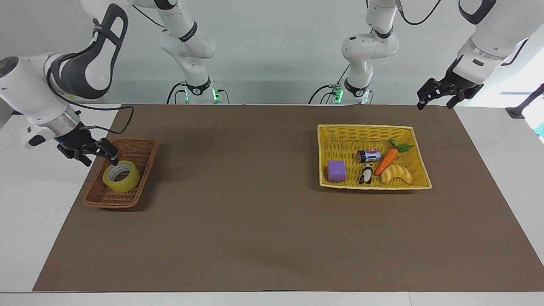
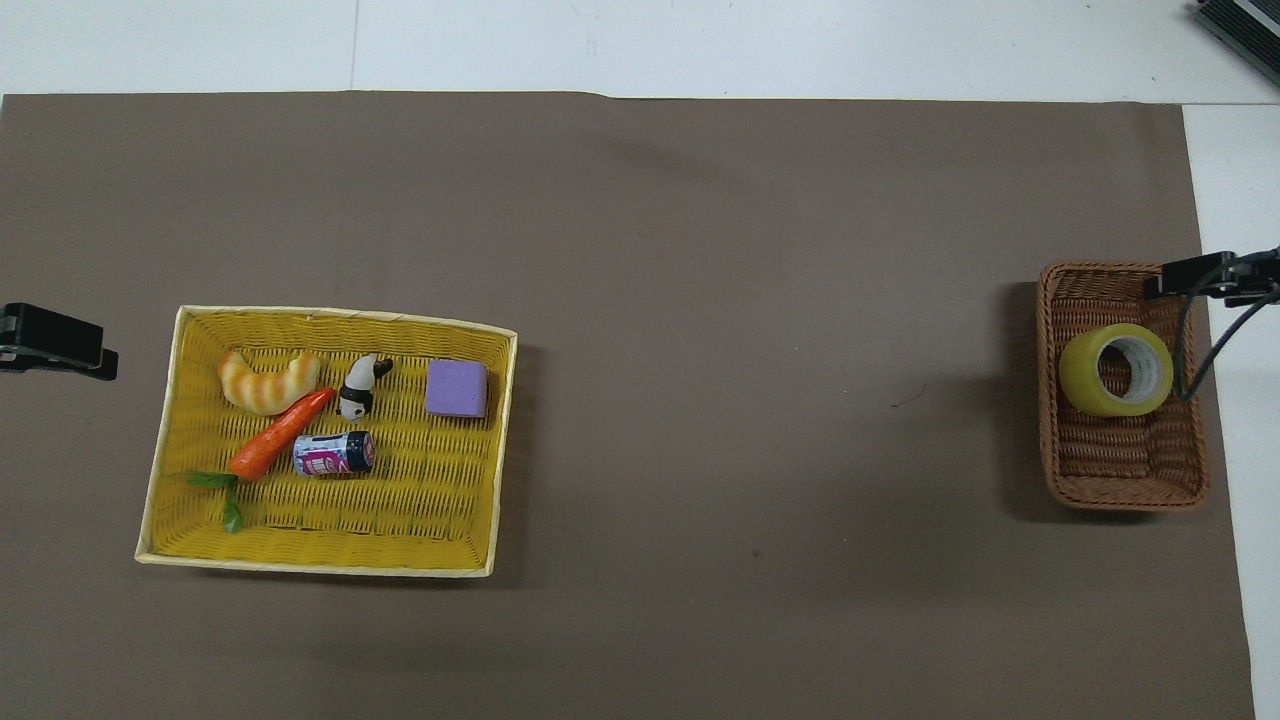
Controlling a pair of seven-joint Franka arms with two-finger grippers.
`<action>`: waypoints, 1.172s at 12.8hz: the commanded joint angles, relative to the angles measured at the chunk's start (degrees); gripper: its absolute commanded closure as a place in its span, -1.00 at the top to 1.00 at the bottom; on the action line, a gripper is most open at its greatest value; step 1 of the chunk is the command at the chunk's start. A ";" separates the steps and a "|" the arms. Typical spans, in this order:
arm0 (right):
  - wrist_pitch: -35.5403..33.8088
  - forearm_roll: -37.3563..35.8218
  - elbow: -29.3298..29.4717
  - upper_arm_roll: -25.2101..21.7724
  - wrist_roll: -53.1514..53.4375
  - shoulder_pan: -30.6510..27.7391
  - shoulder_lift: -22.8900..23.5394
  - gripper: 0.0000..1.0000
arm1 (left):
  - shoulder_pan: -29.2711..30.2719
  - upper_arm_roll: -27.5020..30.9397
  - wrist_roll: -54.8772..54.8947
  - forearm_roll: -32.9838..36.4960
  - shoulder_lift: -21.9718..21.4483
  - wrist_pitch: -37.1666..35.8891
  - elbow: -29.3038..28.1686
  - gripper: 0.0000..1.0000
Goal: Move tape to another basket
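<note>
As I looked in, the tape (image 1: 121, 177) lay in the basket (image 1: 107, 198), left of frame; my right hand (image 1: 98, 154) hung over its rim, released; left hand (image 1: 437, 98), upper right, waited, released.

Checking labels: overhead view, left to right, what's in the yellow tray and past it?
Croissant → carrot → can → panda → purple block → tape, lying in the wicker basket.

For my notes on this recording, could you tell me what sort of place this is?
Probably a robotics lab: two arms at a table covered with a brown mat, a yellow tray of toys, a wicker basket.
</note>
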 commanded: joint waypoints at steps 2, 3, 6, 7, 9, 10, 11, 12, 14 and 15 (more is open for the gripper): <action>-2.29 -6.03 -1.24 0.16 10.23 5.58 -4.68 1.00 | 0.60 -0.08 0.66 -0.74 -1.45 -0.35 -1.47 1.00; -4.21 -6.21 -1.32 0.16 13.13 7.25 -5.56 1.00 | 0.60 -0.08 0.66 -0.74 -1.45 -0.35 -1.47 1.00; -9.23 -6.74 -1.41 0.16 21.21 12.61 -7.67 1.00 | 0.60 -0.08 0.66 -0.74 -1.45 -0.35 -1.47 1.00; -9.77 -7.17 -1.33 0.16 24.55 14.19 -8.20 1.00 | 0.60 -0.08 0.66 -0.74 -1.45 -0.35 -1.47 1.00; -10.47 -7.97 -1.33 0.25 25.72 15.87 -9.60 1.00 | 0.60 -0.08 0.66 -0.74 -1.45 -0.35 -1.47 1.00; -11.34 -7.97 -0.80 0.34 25.46 15.96 -10.04 1.00 | 0.60 -0.08 0.66 -0.74 -1.45 -0.35 -1.47 1.00; -11.87 -7.97 -0.27 0.43 24.94 15.88 -11.01 1.00 | 0.60 -0.08 0.66 -0.74 -1.45 -0.35 -1.47 1.00; -13.01 -7.97 0.43 0.52 24.76 15.88 -12.06 1.00 | 0.60 -0.08 0.66 -0.74 -1.45 -0.35 -1.47 1.00; -20.45 -7.88 5.94 0.69 24.67 15.88 -12.25 1.00 | 0.60 -0.08 0.66 -0.74 -1.45 -0.35 -1.47 1.00; -22.93 -7.53 8.23 0.69 24.58 15.88 -12.33 1.00 | 0.60 -0.08 0.66 -0.74 -1.45 -0.35 -1.47 1.00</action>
